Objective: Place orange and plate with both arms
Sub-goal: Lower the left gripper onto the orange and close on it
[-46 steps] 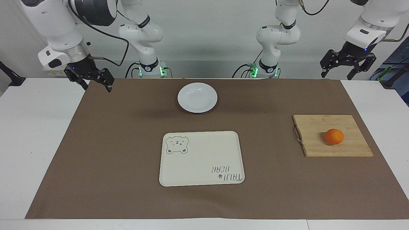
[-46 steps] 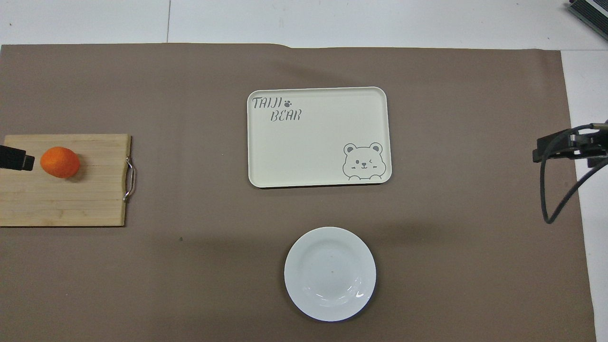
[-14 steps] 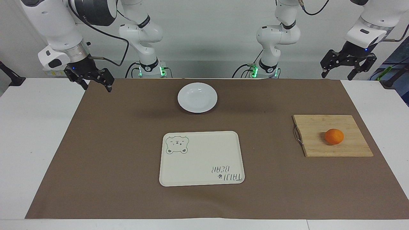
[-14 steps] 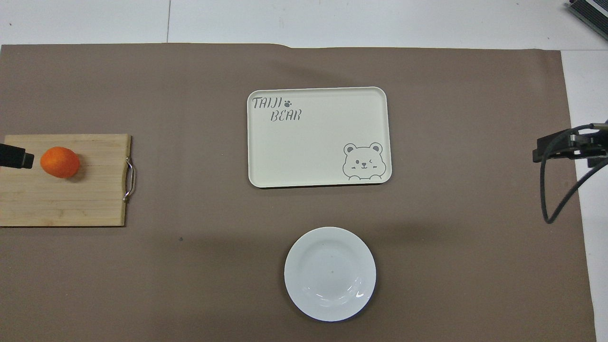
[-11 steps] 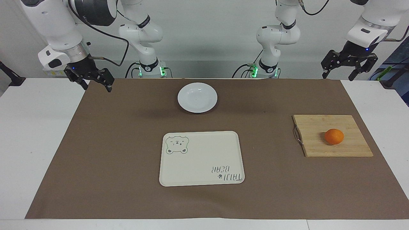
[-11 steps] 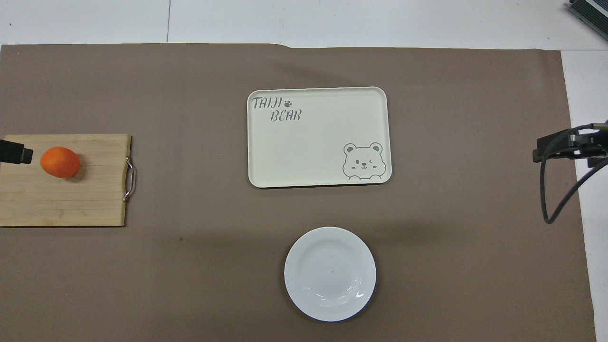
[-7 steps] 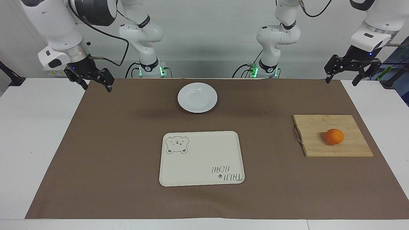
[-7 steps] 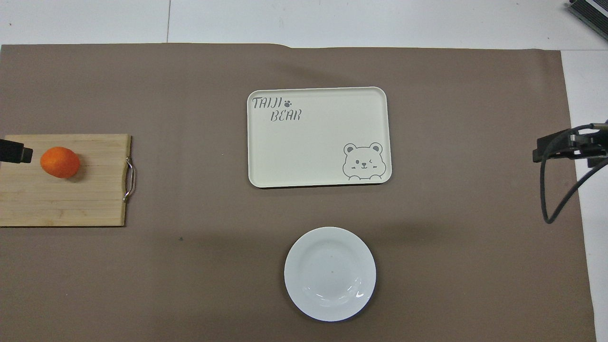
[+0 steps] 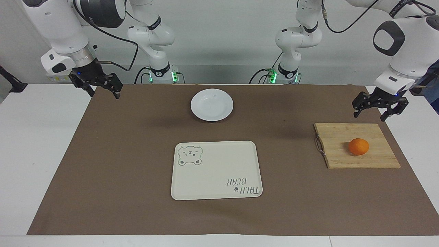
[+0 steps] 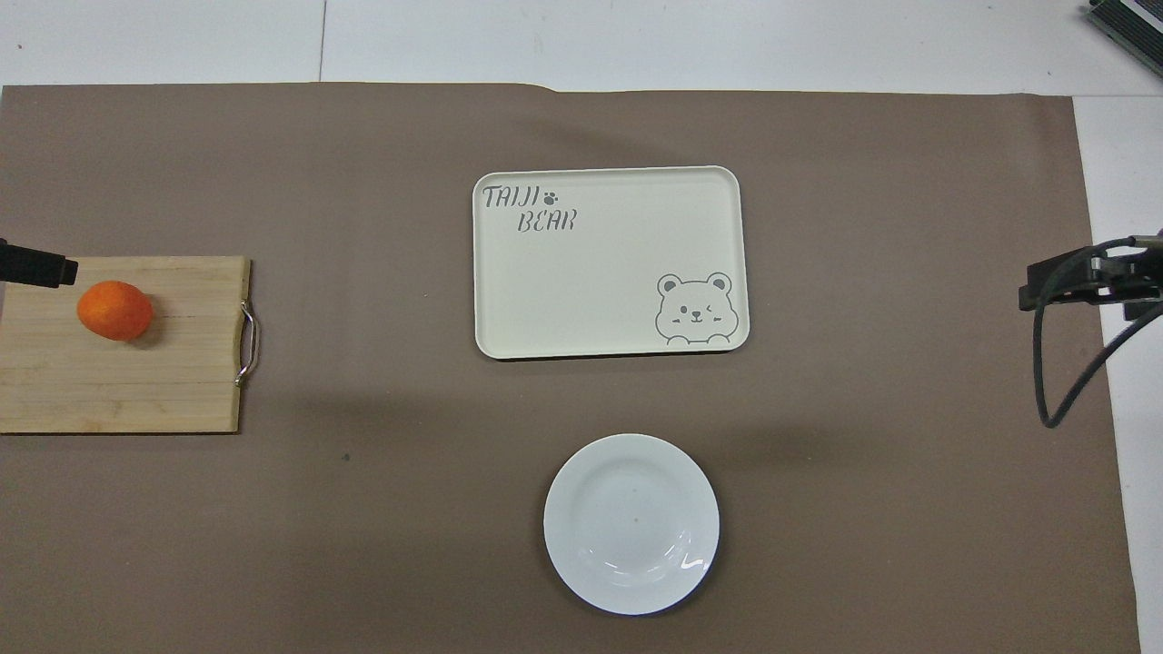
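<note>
Lowered since a moment ago, my left gripper (image 9: 376,110) now hangs wide open, holding nothing, over the cutting board's (image 9: 343,135) edge farthest from the robots.

From across the table I see both open grippers whole; from above my left one's tip and my right one show. My right gripper (image 9: 97,88) waits, spread wide, over the mat's (image 9: 137,154) side edge. The orange (image 9: 358,146) sits on the board; the plate (image 9: 212,104) and tray (image 9: 216,169) hold nothing.

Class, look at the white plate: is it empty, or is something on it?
Empty. The plate shows only bare glossy white; the orange lies apart on the cutting board.
</note>
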